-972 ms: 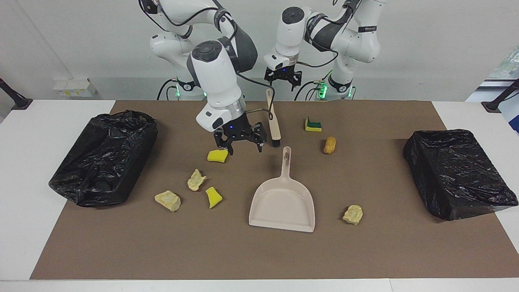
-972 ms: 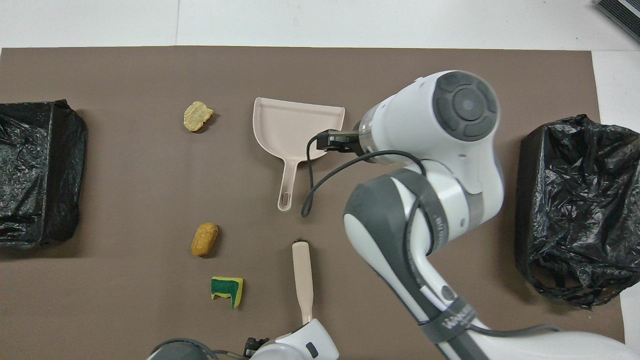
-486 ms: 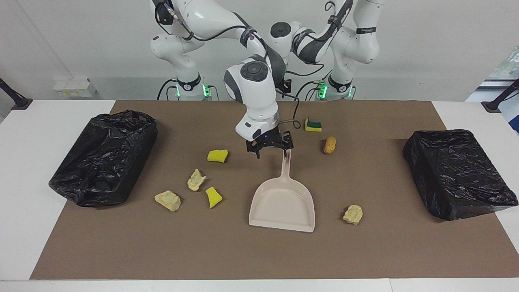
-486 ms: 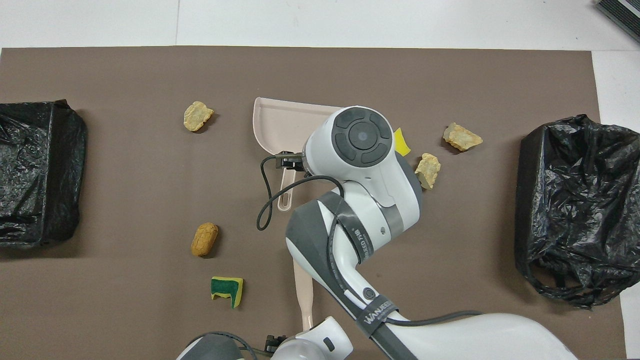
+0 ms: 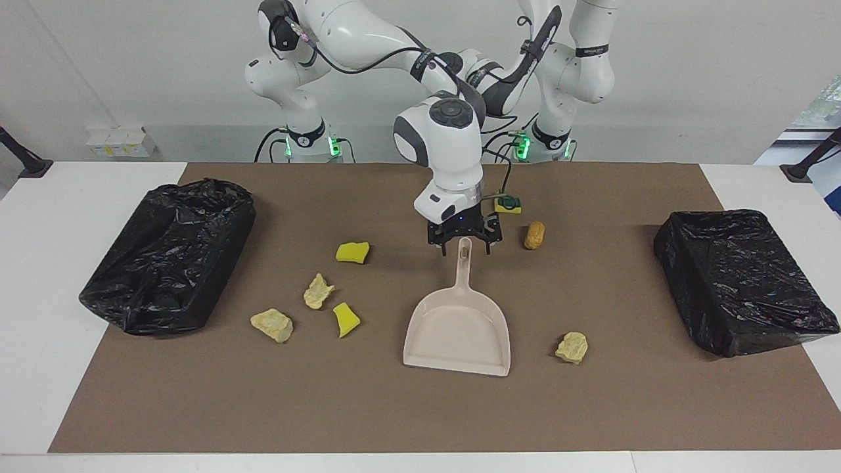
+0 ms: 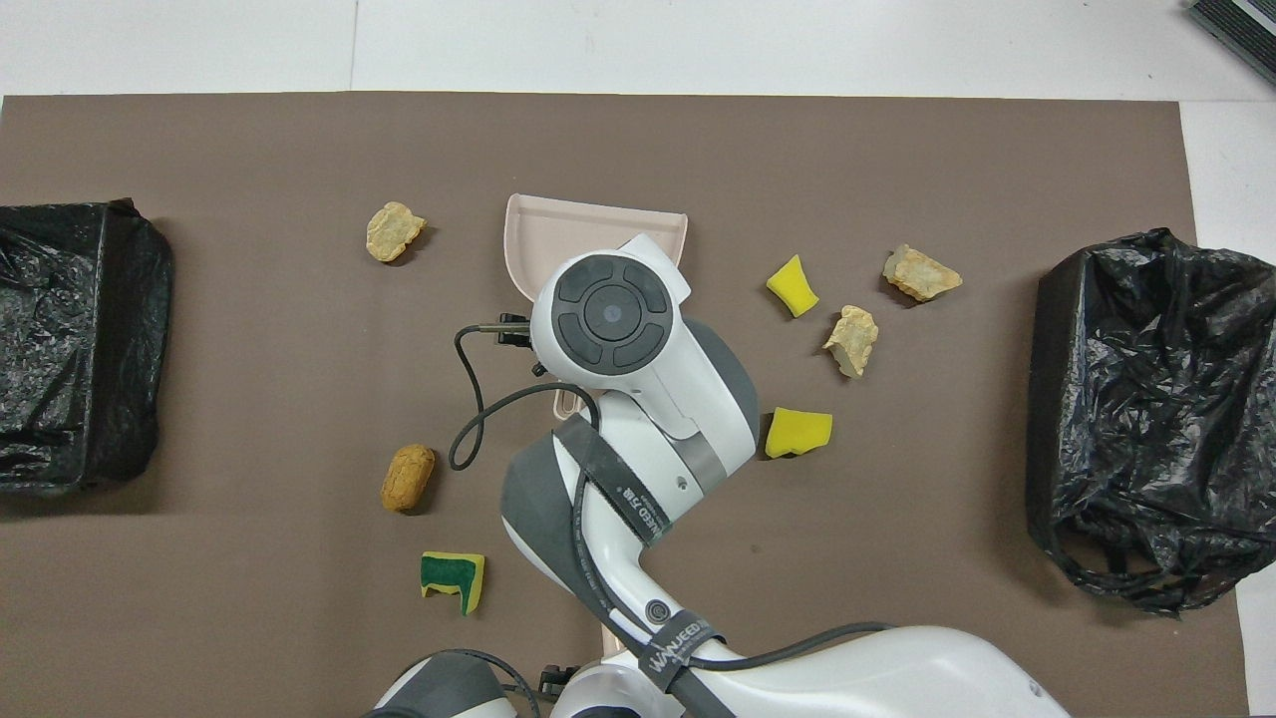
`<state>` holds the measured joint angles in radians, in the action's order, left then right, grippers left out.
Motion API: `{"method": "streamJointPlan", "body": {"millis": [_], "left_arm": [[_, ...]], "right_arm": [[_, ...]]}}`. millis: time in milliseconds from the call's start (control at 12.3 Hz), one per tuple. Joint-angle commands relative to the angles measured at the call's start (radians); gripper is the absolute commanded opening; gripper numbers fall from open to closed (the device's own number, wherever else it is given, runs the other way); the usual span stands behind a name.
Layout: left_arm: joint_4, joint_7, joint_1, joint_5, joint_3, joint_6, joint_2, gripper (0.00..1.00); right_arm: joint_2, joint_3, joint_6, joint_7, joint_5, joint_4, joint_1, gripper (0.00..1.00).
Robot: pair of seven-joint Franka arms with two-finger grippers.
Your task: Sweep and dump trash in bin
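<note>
Hovers above dustpan handle with right gripper, fingers released, probably before clenching. Leaves trash unswept on tabletop, at 3 and 8 o'clock from dustpan, seen overhead. Holds left gripper at 6 o'clock; grip impossible to tell.

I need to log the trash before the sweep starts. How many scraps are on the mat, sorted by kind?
Plain bright yellow sponge pieces: 2
Green-backed yellow sponge: 1
Pale yellow crumbly chunks: 3
Orange-brown bread-like lump: 1
Total: 7
</note>
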<state>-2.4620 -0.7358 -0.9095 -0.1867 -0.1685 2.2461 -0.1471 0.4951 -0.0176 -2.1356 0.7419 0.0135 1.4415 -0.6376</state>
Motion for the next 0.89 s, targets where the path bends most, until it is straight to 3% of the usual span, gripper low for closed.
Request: {"method": "streamJointPlan", "body": {"millis": [0, 162, 324, 486, 810], "left_arm": [[-0.006, -0.031, -0.025, -0.016, 0.015, -0.014, -0.014, 0.58], [-0.002, -0.044, -0.038, -0.016, 0.017, -0.040, -0.015, 0.29], [0.024, -0.042, -0.035, -0.013, 0.018, -0.123, -0.016, 0.08], [0.024, -0.034, -0.029, -0.011, 0.018, -0.152, -0.025, 0.00], [0.024, -0.031, -0.031, -0.011, 0.018, -0.213, -0.049, 0.00]], "right_arm": [[0.040, -0.001, 0.019, 0.066, -0.041, -0.038, -0.028, 1.00], [0.037, -0.002, 0.008, 0.099, -0.024, -0.009, -0.030, 1.00], [0.039, -0.002, 0.010, 0.109, -0.024, 0.002, -0.039, 1.00], [0.036, -0.002, -0.001, 0.108, -0.029, 0.035, -0.025, 1.00], [0.026, -0.004, -0.007, 0.111, -0.009, 0.075, -0.022, 0.97]]}}
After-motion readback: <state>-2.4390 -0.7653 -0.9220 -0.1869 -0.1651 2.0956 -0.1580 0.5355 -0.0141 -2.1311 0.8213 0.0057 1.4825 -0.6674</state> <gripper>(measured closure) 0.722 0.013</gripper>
